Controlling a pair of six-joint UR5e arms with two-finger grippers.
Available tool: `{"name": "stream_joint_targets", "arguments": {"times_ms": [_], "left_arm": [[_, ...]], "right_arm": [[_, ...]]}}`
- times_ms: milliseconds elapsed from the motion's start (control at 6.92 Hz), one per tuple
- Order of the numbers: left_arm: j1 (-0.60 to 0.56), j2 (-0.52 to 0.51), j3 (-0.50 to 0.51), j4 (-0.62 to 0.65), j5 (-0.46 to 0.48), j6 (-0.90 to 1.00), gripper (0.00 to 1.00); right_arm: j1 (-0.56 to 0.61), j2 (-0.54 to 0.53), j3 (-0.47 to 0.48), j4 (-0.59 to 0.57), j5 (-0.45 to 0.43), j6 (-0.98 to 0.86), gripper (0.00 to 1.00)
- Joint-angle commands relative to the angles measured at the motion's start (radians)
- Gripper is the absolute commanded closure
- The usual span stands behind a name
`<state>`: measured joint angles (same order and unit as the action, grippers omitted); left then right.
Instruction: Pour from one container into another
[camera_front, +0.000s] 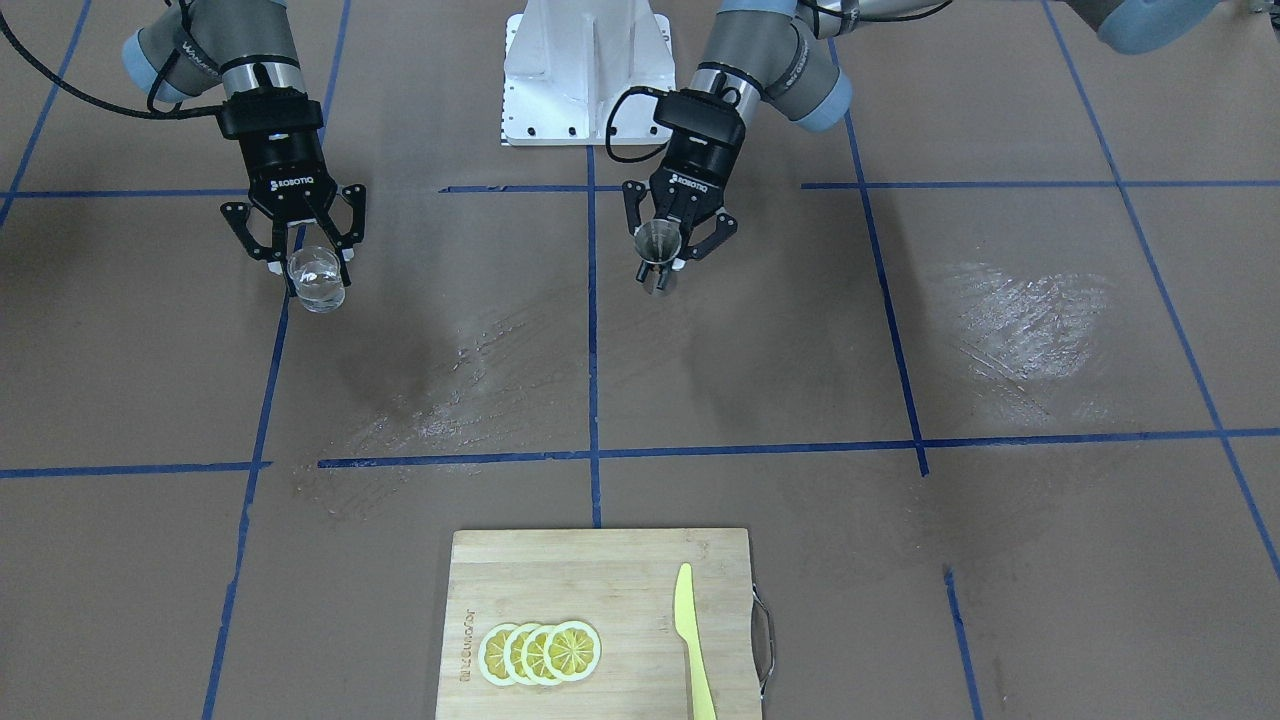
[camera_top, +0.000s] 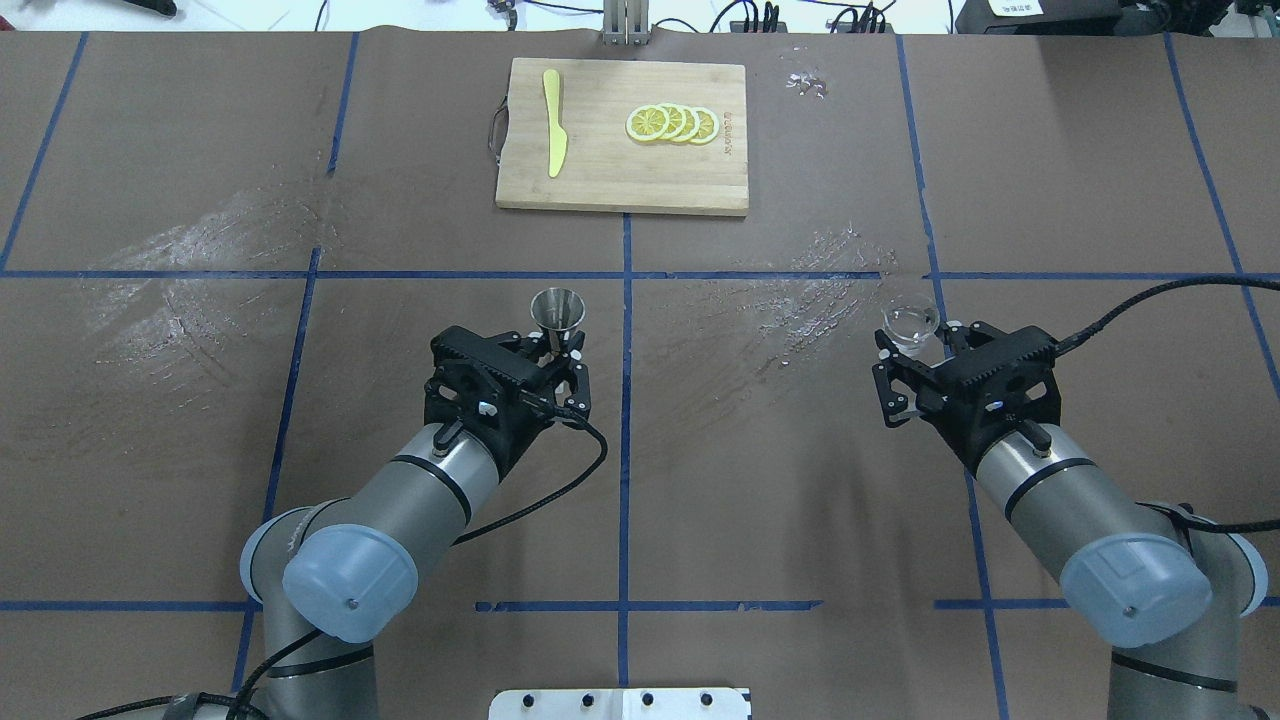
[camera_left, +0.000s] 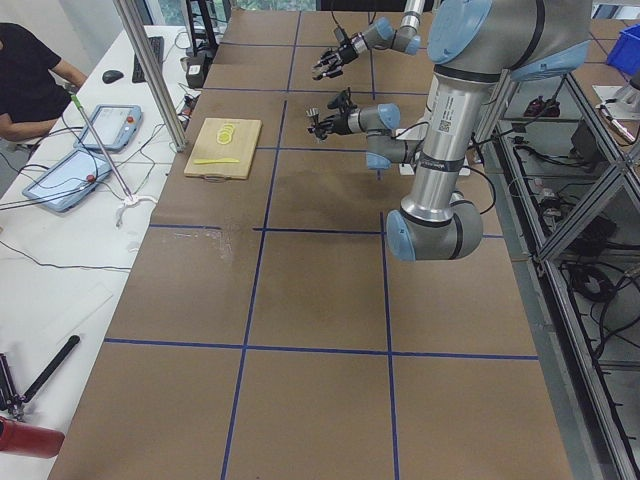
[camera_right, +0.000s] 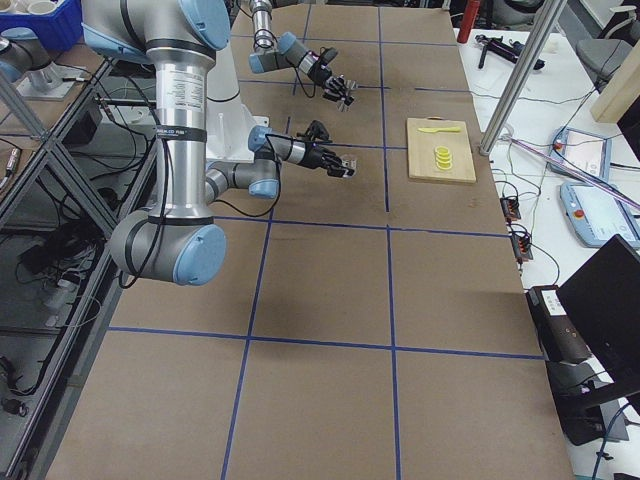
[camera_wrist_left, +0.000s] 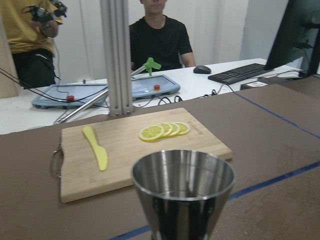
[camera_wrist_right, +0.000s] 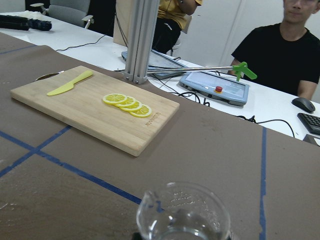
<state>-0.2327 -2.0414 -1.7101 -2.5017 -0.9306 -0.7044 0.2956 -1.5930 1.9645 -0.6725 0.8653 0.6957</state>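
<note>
A steel jigger (camera_front: 659, 245) stands upright with its mouth up in my left gripper (camera_front: 662, 278), which is shut on its lower half; it fills the bottom of the left wrist view (camera_wrist_left: 183, 190), and the overhead view shows the jigger (camera_top: 557, 310) just left of the centre line. A clear glass cup (camera_front: 316, 278) with a little clear liquid sits between the fingers of my right gripper (camera_front: 312, 272), which is shut on it. The overhead view shows this cup (camera_top: 910, 323) at the right, and it appears low in the right wrist view (camera_wrist_right: 182, 217). Both containers are held a little above the table, well apart.
A wooden cutting board (camera_front: 600, 580) lies at the far side of the table, with overlapping lemon slices (camera_front: 540, 652) and a yellow knife (camera_front: 692, 640) on it. Wet streaks (camera_front: 1030, 320) mark the brown mat. The robot base (camera_front: 587, 70) stands between the arms. Operators sit beyond the table.
</note>
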Motion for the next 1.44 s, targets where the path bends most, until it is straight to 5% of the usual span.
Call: {"name": "stream_joint_targets", "arguments": {"times_ms": [0, 289, 867, 1300], "left_arm": [[0.007, -0.052, 0.015, -0.011, -0.086, 0.025, 1.0], [0.006, -0.074, 0.073, -0.092, -0.152, 0.098, 1.0], [-0.005, -0.152, 0.22, -0.147, -0.154, 0.112, 1.0], [-0.008, -0.21, 0.282, -0.151, -0.151, 0.134, 1.0]], "right_arm": [[0.097, 0.047, 0.036, -0.028, 0.25, -0.16, 1.0], [0.196, 0.115, 0.077, -0.122, 0.5, -0.206, 1.0], [0.262, 0.134, 0.14, -0.18, 0.589, -0.286, 1.0], [0.257, 0.255, 0.186, -0.407, 0.586, -0.403, 1.0]]}}
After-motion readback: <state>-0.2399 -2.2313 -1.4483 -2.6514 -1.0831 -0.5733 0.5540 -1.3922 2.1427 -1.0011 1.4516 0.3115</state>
